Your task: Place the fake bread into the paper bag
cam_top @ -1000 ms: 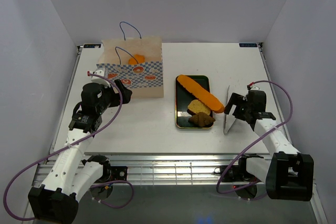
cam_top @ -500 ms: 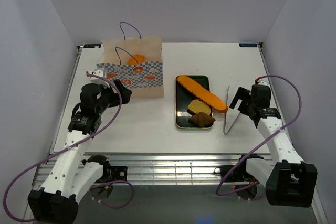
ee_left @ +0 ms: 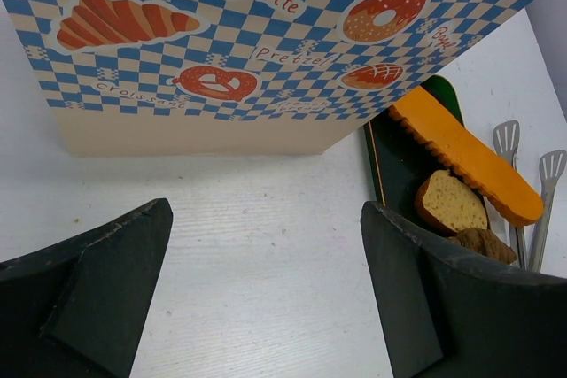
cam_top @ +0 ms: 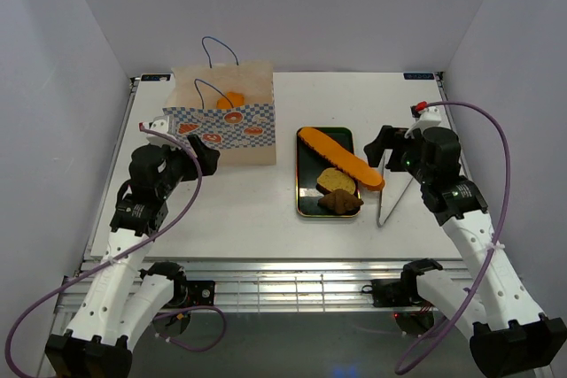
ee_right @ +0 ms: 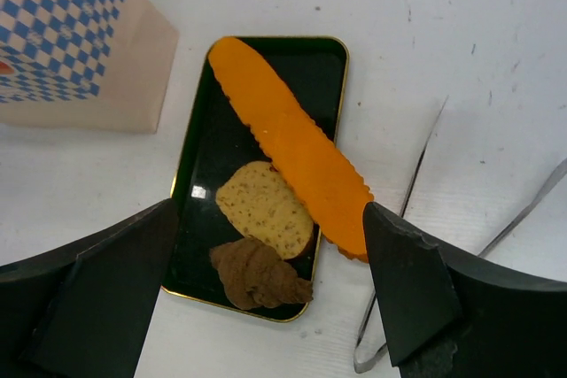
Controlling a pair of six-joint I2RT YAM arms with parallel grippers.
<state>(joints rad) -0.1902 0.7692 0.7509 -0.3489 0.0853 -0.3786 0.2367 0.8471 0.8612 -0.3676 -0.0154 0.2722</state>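
Well below parted right jaws: baguette (ee_right: 292, 143)

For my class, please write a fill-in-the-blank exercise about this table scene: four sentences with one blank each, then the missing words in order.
1. The long baguette on the dark green tray is coloured ____.
2. The metal tongs lie on the table at the robot's ____ of the tray.
3. The paper bag has thin cord handles coloured ____.
4. Counting the baguette, the golden bread slice and the brown croissant, the tray holds ____ breads.

Missing words: orange; right; blue; three.
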